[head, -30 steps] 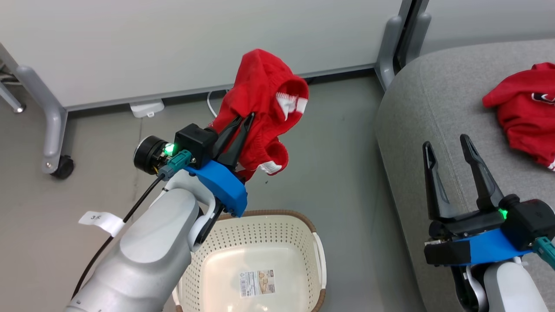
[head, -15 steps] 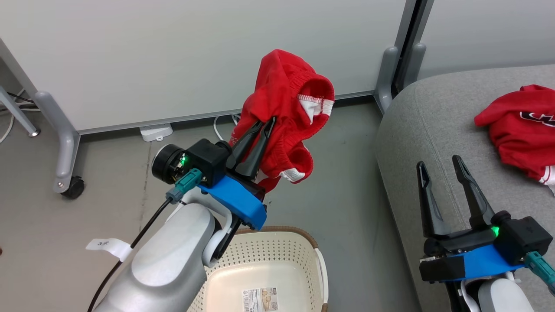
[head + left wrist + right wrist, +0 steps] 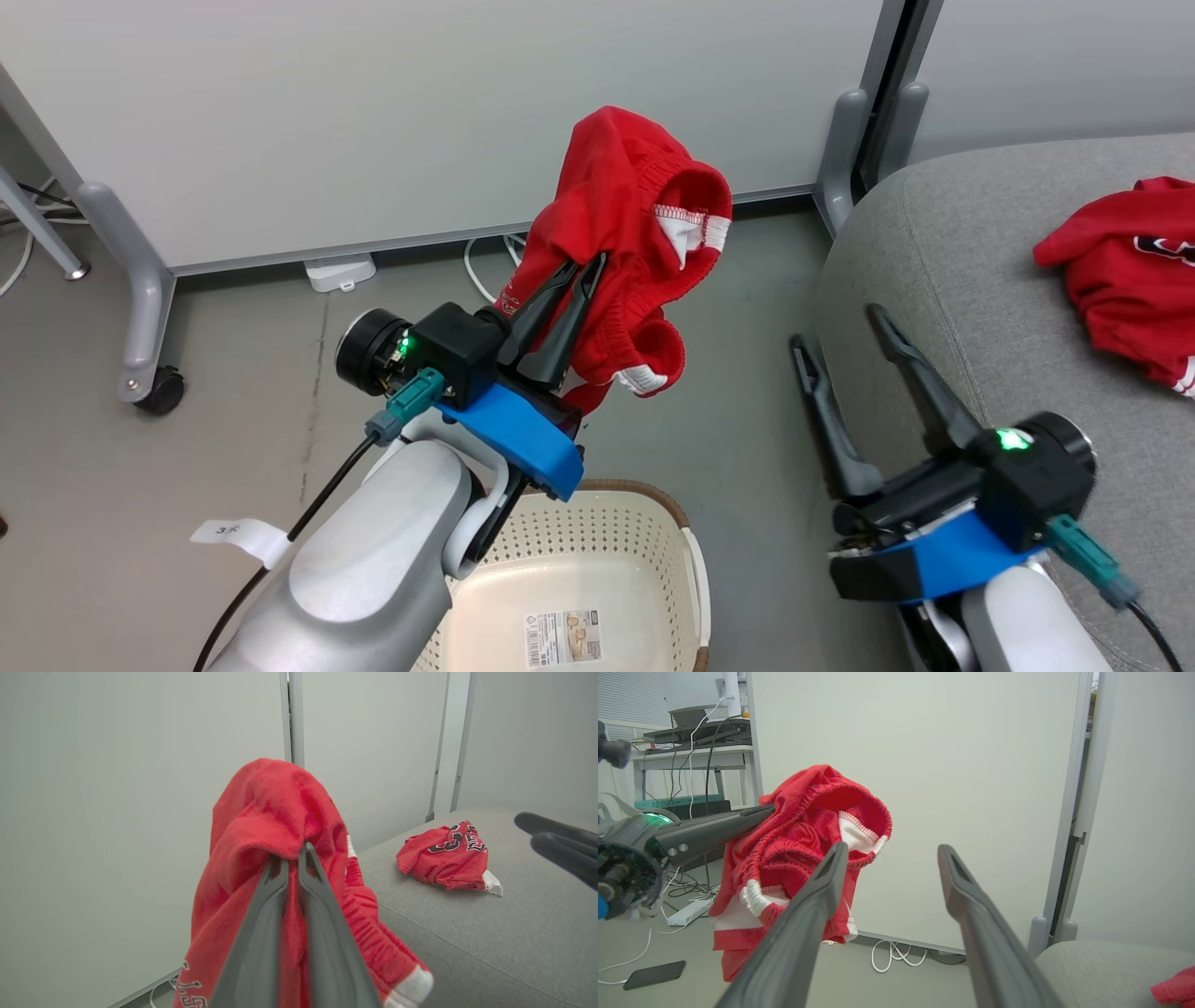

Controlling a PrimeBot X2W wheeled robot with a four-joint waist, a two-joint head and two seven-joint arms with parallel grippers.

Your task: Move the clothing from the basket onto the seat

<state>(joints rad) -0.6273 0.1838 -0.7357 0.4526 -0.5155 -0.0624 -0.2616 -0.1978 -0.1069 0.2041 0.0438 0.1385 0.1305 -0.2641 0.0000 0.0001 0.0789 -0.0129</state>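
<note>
Soft, matt red knit cloth on the held garment, ribbed at its elastic band, white trim stitched in. Same red cloth on the second garment, printed in 2 colours, black and white. Coarse grey woven upholstery across the seat. Smooth, perforated cream plastic for the basket, brown woven-look rim, paper label inside. Matt dark plastic on the left gripper.

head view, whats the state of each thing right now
red white-trimmed cloth garment: hanging in the air, clamped
left end effector: shut on it
right end effector: open, empty
light grey fabric seat: holds one garment
red cloth garment with black numbers: crumpled on it
cream perforated plastic basket: no clothing in visible part
</note>
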